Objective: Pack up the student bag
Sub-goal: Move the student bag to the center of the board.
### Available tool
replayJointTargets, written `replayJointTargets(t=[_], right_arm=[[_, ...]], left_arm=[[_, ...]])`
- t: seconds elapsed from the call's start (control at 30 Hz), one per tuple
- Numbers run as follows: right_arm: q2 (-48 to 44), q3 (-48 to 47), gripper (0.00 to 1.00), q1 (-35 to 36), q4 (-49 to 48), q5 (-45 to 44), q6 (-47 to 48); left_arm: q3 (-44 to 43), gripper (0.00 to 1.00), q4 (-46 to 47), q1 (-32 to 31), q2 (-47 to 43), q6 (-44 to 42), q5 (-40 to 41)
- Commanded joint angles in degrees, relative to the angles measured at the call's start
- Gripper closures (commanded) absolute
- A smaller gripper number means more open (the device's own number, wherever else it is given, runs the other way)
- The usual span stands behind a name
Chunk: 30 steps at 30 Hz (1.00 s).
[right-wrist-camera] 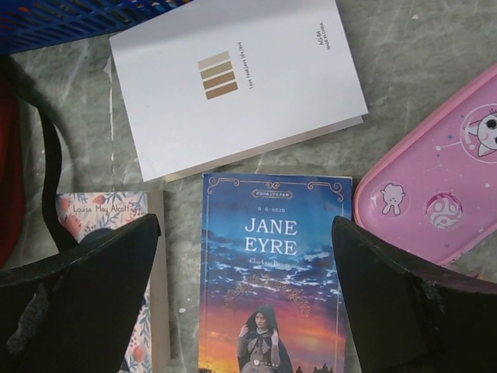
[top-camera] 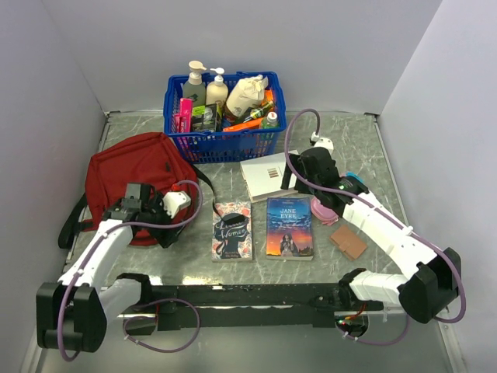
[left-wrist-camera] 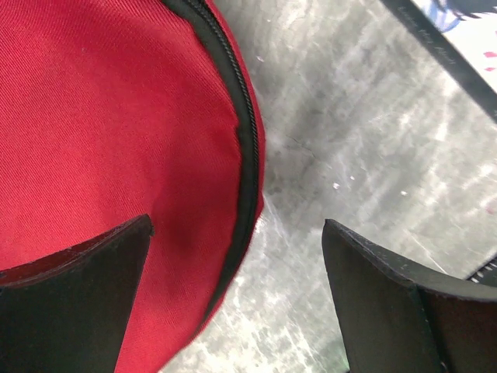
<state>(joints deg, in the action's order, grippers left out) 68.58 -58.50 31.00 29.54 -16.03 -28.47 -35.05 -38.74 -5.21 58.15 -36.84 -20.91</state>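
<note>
Red fabric of the backpack covers the left part of the table in the top view; it lies flat, with black straps at its left side, near a blue basket full of bottles. The left gripper hangs over the near right edge of the backpack. The right gripper hangs over a white book and a blue book titled Jane Eyre. A flowered book lies left of the blue book, a pink case lies right of it, and a small brown flat thing lies nearer. In the left wrist view the left gripper has its jaws wide apart and holds nothing; one finger is over the backpack, the other over the bare table. In the right wrist view the right gripper is also spread wide and empty, over the blue book, with the white book beyond, the pink case at the right and the flowered book at the left.
</note>
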Motion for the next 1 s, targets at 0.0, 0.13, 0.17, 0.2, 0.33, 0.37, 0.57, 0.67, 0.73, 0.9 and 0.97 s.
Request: replayJointTargets(t=[0.0,0.13,0.17,0.2,0.33,0.37,0.57,0.67,0.73,0.9,0.97], right_arm=[[-3.18,0.14,0.01,0.46,-2.91,1.44,0.43],[-4.24,1.19,0.01,0.46,-4.14,2.84,0.61],[-4.33,1.37,0.01,0.46,-4.23,3.11,0.61],[-4.68,1.63,0.01,0.55,-4.40,3.20,0.61],[-5.38,2.43,0.02,0.55,-4.84,3.81,0.61],[-5.47,2.43,0.02,0.46,-4.93,3.99,0.61],[-6.88,2.34,0.03,0.55,-4.84,4.69,1.22],[-7.84,2.95,0.04,0.64,-5.28,5.22,1.66],[-8.63,3.30,0.04,0.46,-5.46,5.66,1.84],[-9.42,4.01,0.05,0.46,-6.07,6.63,1.49],[-9.86,4.36,0.06,0.46,-6.33,6.89,1.40]], left_arm=[[0.42,0.04,8.31,-1.03,2.14,1.15,4.99],[2.96,0.04,14.02,-1.03,1.18,0.11,9.21],[4.10,0.04,14.65,-1.03,0.57,-1.03,10.17],[4.72,0.01,15.36,-1.11,0.47,-1.65,10.44],[5.69,0.23,16.06,-1.29,1.96,-2.54,11.68],[5.61,0.30,16.24,-1.29,2.58,-2.10,11.94],[1.49,0.77,13.96,-1.38,-1.01,1.06,10.19],[-4.21,0.87,9.05,-1.38,-4.08,3.95,7.03],[-7.47,0.90,4.92,-1.38,-5.41,5.80,3.70],[-18.73,0.92,-2.38,-1.38,-8.31,10.91,-3.17],[-23.03,0.91,-5.72,-1.47,-8.23,12.48,-5.45]])
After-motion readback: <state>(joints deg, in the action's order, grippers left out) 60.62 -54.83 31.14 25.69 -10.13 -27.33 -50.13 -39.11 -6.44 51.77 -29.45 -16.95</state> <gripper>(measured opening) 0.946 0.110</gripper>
